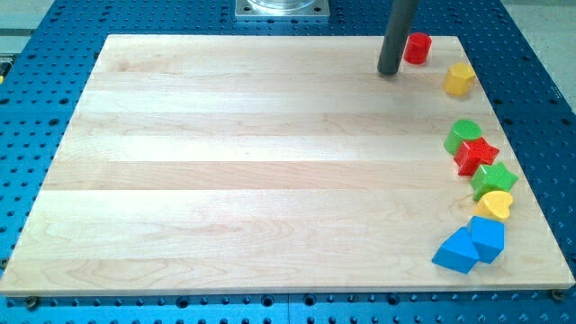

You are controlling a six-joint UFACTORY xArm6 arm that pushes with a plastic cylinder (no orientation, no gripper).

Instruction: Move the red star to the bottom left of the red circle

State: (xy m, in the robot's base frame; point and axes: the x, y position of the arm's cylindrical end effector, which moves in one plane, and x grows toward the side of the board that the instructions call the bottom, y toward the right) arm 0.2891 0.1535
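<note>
The red star (pixel 474 156) lies near the board's right edge, touching a green circle (pixel 463 135) above it and a green star (pixel 493 179) below it. The red circle (pixel 417 48) stands at the view's top right corner of the board. My tip (pixel 389 71) rests on the board just left of and slightly below the red circle, close to it. The tip is far above and left of the red star.
A yellow hexagon (pixel 459 79) sits below right of the red circle. A yellow heart (pixel 495 205), a blue cube (pixel 488 238) and a blue triangle (pixel 455 252) line the right edge below the green star. The wooden board (pixel 252 162) lies on a blue perforated table (pixel 36 135).
</note>
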